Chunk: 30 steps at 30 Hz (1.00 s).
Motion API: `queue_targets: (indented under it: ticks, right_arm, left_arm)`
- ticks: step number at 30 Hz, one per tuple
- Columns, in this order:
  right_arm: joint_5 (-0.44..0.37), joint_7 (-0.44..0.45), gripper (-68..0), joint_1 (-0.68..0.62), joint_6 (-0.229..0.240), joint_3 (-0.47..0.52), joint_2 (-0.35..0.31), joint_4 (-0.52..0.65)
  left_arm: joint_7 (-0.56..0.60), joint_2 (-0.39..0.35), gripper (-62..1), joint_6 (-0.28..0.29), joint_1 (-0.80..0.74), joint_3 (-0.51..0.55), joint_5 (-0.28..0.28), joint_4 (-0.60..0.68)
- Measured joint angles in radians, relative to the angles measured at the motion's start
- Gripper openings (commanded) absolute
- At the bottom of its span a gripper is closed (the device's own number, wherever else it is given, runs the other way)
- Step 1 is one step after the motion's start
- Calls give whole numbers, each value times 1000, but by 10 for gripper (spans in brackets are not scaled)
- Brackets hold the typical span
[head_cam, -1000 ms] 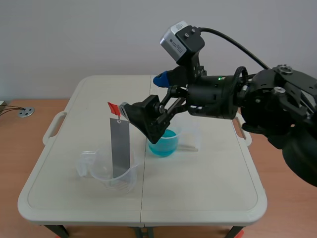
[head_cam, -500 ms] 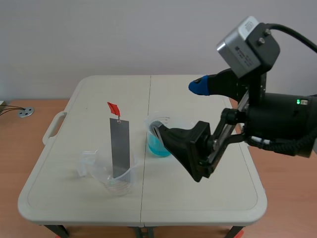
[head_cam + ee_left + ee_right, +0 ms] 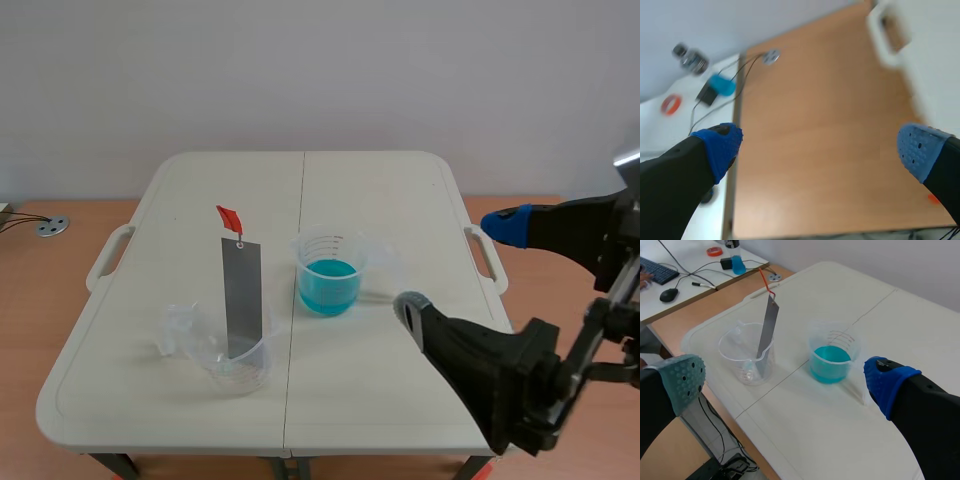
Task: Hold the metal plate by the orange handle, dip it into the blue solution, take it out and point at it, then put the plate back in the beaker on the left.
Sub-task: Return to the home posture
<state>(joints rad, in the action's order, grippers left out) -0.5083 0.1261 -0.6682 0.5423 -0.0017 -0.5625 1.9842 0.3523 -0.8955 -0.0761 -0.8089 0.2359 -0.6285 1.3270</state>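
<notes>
The grey metal plate (image 3: 241,295) leans upright in the clear beaker (image 3: 232,362) on the table's left half, its orange handle (image 3: 228,216) at the top. The beaker of blue solution (image 3: 329,272) stands to its right, near the middle. My right gripper (image 3: 458,265) hangs open over the table's right front, well clear of both beakers. From the right wrist, the plate (image 3: 766,327), clear beaker (image 3: 747,357) and blue solution (image 3: 831,361) lie ahead of that open, empty gripper (image 3: 785,380). My left gripper (image 3: 820,145) is open and empty over the wooden desk top.
The white folding table (image 3: 400,200) has side handles (image 3: 486,258); one handle (image 3: 887,35) shows ahead of the left gripper. A desk with keyboard, mouse and cables (image 3: 685,270) stands beyond the table's left side. Cables (image 3: 735,82) lie on the floor.
My right gripper has pulled back from beside the plate's orange handle, moving right toward the table's right front. The plate and both beakers have stayed put.
</notes>
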Motion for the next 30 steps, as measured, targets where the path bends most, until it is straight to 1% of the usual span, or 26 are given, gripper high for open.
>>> queue_targets:
  ticks: [2, 6, 8, 11, 12, 16, 17, 20, 22, 24, 27, 30]
  right_arm:
    - [0, 5, -11, -23, 0, 29, 0, 5]
    - [0, -8, -11, -26, 0, 47, 0, 8]
    - [0, -19, -11, -24, 0, 47, 0, 8]
    - [0, -18, -11, -23, 0, 46, 0, 8]
    - [0, -19, -11, -22, 0, 46, 0, 8]
    - [0, -27, -11, -22, 0, 46, 0, 8]
    - [0, -27, -11, -22, 0, 46, 0, 8]
    - [0, -28, -12, -22, 0, 46, 0, 8]
    - [0, -30, -12, -22, 0, 46, 0, 8]
    - [0, -30, -12, -22, 0, 46, 0, 8]
    - [0, -30, -12, -22, 0, 46, 0, 8]
    - [0, -33, -12, -22, 0, 46, 0, 8]
  left_arm:
    - [0, 28, 14, 2, 1, 0, 39, 79]
    - [-2, 117, 14, 11, 25, -2, 145, 205]
    - [0, 158, 14, 44, 34, -2, 190, 245]
    - [1, 198, 14, 105, 39, -6, 260, 289]
    - [0, 206, 14, 109, 39, -13, 280, 302]
    - [1, 247, 14, 157, 39, -38, 360, 338]
    - [0, 262, 14, 159, 39, -46, 386, 344]
    - [0, 309, 14, 160, 39, -70, 434, 355]
    - [1, 332, 14, 160, 39, -85, 446, 358]
    - [6, 348, 14, 160, 39, -93, 446, 358]
    - [43, 353, 14, 159, 39, -92, 446, 358]
    - [42, 353, 14, 159, 39, -92, 446, 358]
